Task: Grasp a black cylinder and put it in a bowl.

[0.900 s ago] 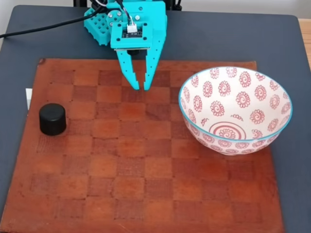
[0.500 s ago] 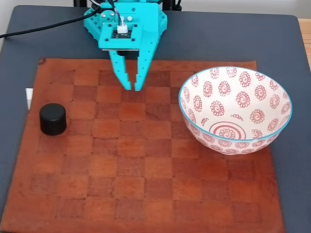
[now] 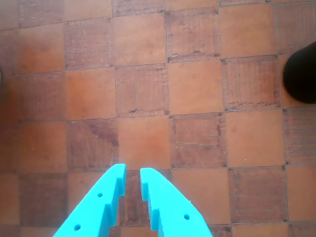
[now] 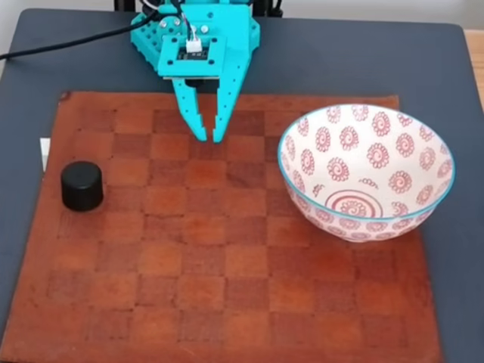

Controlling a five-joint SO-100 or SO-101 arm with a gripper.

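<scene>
In the wrist view the two turquoise fingers (image 3: 163,207) come up from the bottom edge, and the gripper (image 3: 132,174) has its tips drawn close with only a narrow slit between them, holding nothing. Beneath and beyond the tips lies the brown checkered leather mat (image 3: 148,98), its lighter and darker squares scuffed and cracked. At the right edge of that view, past the tips and well apart from them, a dark rounded shape cut by the frame is the black cylinder (image 3: 301,79).

In the fixed view the nearest thing is the bare front stretch of the leather mat (image 4: 227,302), which lies on a dark grey table (image 4: 340,60). Farther in, on the left side of the mat, the black cylinder (image 4: 82,185) stands upright on its flat end, near the mat's left border and with nothing touching it. On the right side, at about the same depth, the bowl (image 4: 367,172) sits upright on the mat, white with red spiral flowers and a thin teal rim, and its inside holds nothing. Cylinder and bowl are well apart, at opposite sides of the mat.

Farther still, at the mat's back part, the gripper (image 4: 209,136) points down toward the mat with its tips nearly together. It is between the cylinder and the bowl as the view shows them, clear of both. Behind it the turquoise arm body (image 4: 197,34) carries a small circuit board, and a black cable (image 4: 68,41) runs off to the left across the table.
</scene>
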